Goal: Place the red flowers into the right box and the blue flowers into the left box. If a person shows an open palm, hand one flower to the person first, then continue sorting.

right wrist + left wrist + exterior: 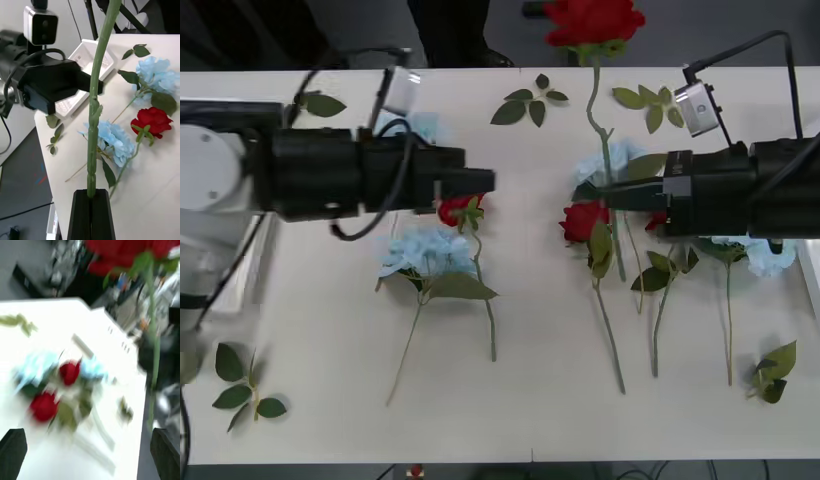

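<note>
**Right arm has a rose in the air, left arm empty-handed**

So the right gripper [91, 195] is clamped tight on the green stem of a red rose [593, 20]. In the right wrist view the two black fingers [80, 213] are pressed together with the stem [93, 123] standing straight up out of them. From the front, that bloom sits up at the far edge of the surface [330, 340], with the stem curving back down to the right gripper near the middle-right.

The left gripper [480, 181] hangs over the left-middle of the surface, jaws spread wide with nothing between them; in its own wrist view the two black fingertips [13, 450] sit at opposite corners. That view is pretty smeared, but you can make out the held rose up high and a jumble of red and blue blooms lying below.

Just beside the left gripper's tip there's a second red rose [455, 209] lying flat, touching a blue flower [427, 252] next to it. Another blue flower [410, 126] peeks out from behind the left arm. A third red rose [583, 219] lies just beside the right gripper, with a blue flower [605, 160] behind it and one more blue flower [765, 255] under the right arm.

The left box [92, 63] shows in the right wrist view as a white tray past the left gripper, at the surface's edge. Loose leaf sprigs [530, 103] are scattered around the edges.
</note>
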Motion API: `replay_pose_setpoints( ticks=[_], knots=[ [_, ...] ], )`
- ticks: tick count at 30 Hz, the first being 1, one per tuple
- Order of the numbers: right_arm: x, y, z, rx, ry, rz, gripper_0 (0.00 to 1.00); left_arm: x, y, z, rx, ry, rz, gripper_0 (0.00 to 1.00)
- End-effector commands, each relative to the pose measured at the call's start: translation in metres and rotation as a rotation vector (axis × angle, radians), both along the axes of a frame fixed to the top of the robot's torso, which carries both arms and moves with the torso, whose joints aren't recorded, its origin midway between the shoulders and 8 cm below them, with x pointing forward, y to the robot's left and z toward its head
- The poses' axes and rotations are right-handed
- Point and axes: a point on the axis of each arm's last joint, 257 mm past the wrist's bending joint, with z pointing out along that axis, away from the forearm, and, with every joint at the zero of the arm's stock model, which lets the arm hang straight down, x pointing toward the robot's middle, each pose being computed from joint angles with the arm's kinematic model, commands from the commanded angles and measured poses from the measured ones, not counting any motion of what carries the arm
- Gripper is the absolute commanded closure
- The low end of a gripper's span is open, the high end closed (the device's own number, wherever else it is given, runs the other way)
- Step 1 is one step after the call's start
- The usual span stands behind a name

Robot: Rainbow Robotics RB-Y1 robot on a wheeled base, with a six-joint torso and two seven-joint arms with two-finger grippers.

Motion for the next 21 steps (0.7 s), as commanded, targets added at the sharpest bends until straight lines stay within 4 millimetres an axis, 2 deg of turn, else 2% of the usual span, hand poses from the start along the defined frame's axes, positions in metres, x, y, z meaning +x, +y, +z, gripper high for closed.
replay_pose_setpoints(
  ticks=[1, 2, 3, 6, 9, 10, 13, 17, 18, 21],
  knots=[
    [0.009, -0.051, 0.016, -0.053, -0.007, -0.097, 1.00, 0.007, 0.075, -0.002, 0.170, -0.002, 0.075, 0.05],
    [0.010, -0.059, 0.017, -0.064, -0.008, -0.112, 1.00, 0.009, 0.084, -0.005, 0.196, 0.002, 0.089, 0.05],
    [0.011, -0.081, 0.016, -0.100, -0.004, -0.152, 1.00, 0.014, 0.104, -0.013, 0.263, 0.009, 0.124, 0.05],
    [0.012, -0.120, 0.015, -0.163, 0.012, -0.230, 1.00, 0.029, 0.137, -0.026, 0.387, 0.010, 0.210, 0.05],
    [0.012, -0.168, 0.015, -0.207, 0.066, -0.357, 1.00, 0.056, 0.177, -0.039, 0.535, -0.001, 0.354, 0.05],
    [0.012, -0.177, 0.015, -0.218, 0.074, -0.383, 1.00, 0.060, 0.185, -0.041, 0.559, -0.001, 0.383, 0.05],
    [0.012, -0.227, 0.007, -0.311, 0.127, -0.525, 1.00, 0.086, 0.221, -0.056, 0.668, 0.020, 0.522, 0.05],
    [0.012, -0.278, -0.002, -0.409, 0.179, -0.685, 1.00, 0.116, 0.237, -0.064, 0.695, 0.033, 0.628, 0.05],
    [0.011, -0.296, -0.005, -0.449, 0.197, -0.740, 1.00, 0.127, 0.239, -0.067, 0.691, 0.030, 0.662, 0.05],
    [0.009, -0.324, -0.012, -0.518, 0.237, -0.834, 1.00, 0.149, 0.234, -0.072, 0.664, 0.016, 0.712, 0.05]
  ],
)
